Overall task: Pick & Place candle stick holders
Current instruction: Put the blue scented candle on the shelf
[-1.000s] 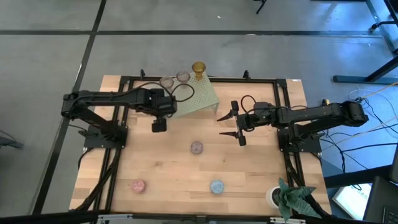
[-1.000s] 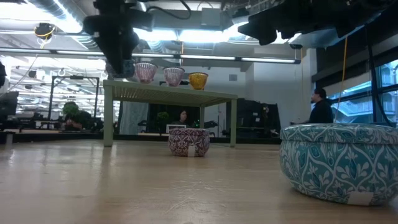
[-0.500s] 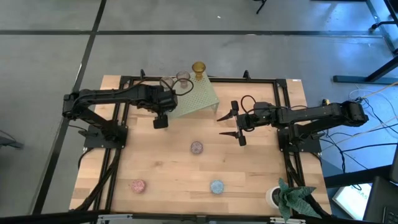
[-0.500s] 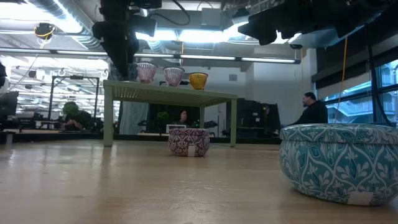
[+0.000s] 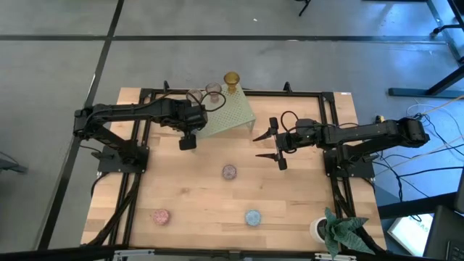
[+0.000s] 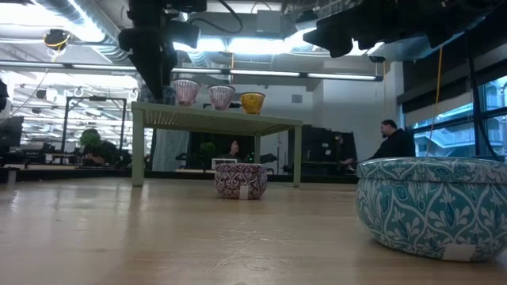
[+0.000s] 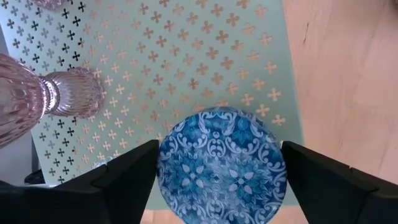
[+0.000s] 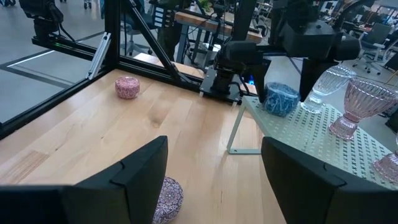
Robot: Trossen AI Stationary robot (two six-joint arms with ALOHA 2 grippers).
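Observation:
My left gripper point(image 5: 187, 141) is open around a blue patterned round candle holder point(image 7: 221, 165) on the near left corner of the pale green perforated rack point(image 5: 230, 116). The high view hides the holder under the gripper; it shows in the right wrist view point(image 8: 280, 99). Two pink stemmed holders point(image 5: 194, 96) point(image 5: 213, 89) and an amber one point(image 5: 231, 78) stand on the rack. A mauve holder point(image 5: 229, 172), a pink one point(image 5: 161, 216) and a teal one point(image 5: 252, 217) sit on the table. My right gripper point(image 5: 272, 145) is open and empty, right of the rack. My left gripper has the blue holder's round side wall point(image 7: 163, 168) between its two fingers, one on each opposite side. The fingers come from above, pointing down. The holder is upright at the rack's corner point(image 8: 249, 102), its base on the rack top.
A white pot with a green plant point(image 5: 326, 230) stands at the table's near right corner. A black frame point(image 5: 138, 145) runs along the table's edges. People point(image 6: 392, 138) show in the room beyond the table.
My left gripper has moved a little toward the table's far edge, carrying the blue holder over the rack's near left corner, and has then kept still. It has opened and let go of the holder.

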